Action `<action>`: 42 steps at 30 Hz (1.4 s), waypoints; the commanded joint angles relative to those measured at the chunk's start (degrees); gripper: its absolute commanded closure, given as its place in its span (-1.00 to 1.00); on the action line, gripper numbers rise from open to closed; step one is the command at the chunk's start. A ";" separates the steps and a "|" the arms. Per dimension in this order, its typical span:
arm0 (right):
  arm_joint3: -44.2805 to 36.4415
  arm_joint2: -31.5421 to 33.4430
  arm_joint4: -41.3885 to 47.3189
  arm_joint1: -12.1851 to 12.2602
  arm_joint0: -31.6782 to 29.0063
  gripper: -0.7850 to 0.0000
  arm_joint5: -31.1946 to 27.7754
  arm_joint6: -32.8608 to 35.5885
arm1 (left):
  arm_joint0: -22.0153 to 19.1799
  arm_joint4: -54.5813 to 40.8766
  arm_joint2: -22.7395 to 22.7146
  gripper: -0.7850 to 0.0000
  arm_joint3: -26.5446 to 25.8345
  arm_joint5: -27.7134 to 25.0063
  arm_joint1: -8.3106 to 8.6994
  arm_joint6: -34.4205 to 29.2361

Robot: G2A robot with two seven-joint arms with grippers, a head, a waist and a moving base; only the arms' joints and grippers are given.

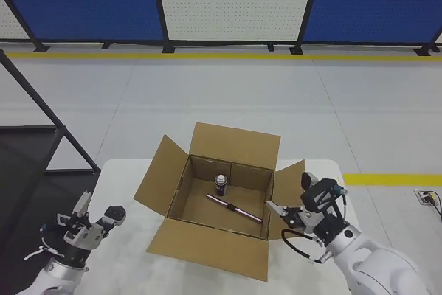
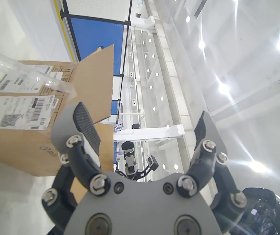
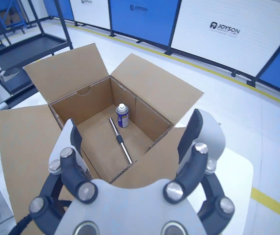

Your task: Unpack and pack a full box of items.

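The cardboard box [image 1: 235, 144] sits in the middle of the white worktop [image 1: 125, 243] with all four flaps folded out. Inside it, a small spray can [image 3: 121, 116] stands upright by the back wall. It has a white cap and a blue label. A shiny metal rod [image 3: 120, 140] lies flat on the box floor. One end is just beside the can, and the rod runs slanting from there toward the near right corner.

My right gripper [image 3: 133, 121] hangs over the right flap, at the edge of the box, and looks down into it. Its fingers are spread wide apart and hold nothing.

My left gripper [image 2: 142, 116] is out by the left side of the worktop, apart from the box. It points up past the outer side of the box, where white stickers [image 2: 19, 108] are stuck on the cardboard. Its fingers are spread wide apart too, with nothing between them.

A black metal rack [image 1: 21, 162] stands on the floor to the left of the worktop. Far behind, blue and white wall panels [image 1: 235, 18] stand in a row, and a yellow line [image 1: 398, 179] runs along the floor.
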 commanded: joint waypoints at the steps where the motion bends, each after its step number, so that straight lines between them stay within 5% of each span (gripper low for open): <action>1: -0.21 1.42 2.49 0.07 -0.90 -1.00 0.53 0.22 | 0.42 0.11 -0.08 -1.00 0.18 0.13 0.13 -1.86; 27: -0.09 2.41 2.70 0.23 -1.60 -1.00 1.22 0.61 | 2.01 -0.14 -0.89 -1.00 -1.64 -0.34 0.49 -5.29; 42: -6.58 23.94 5.03 1.10 -26.74 -1.00 -0.41 -7.57 | -1.34 -1.81 -1.38 -1.00 -0.18 5.22 1.90 -16.83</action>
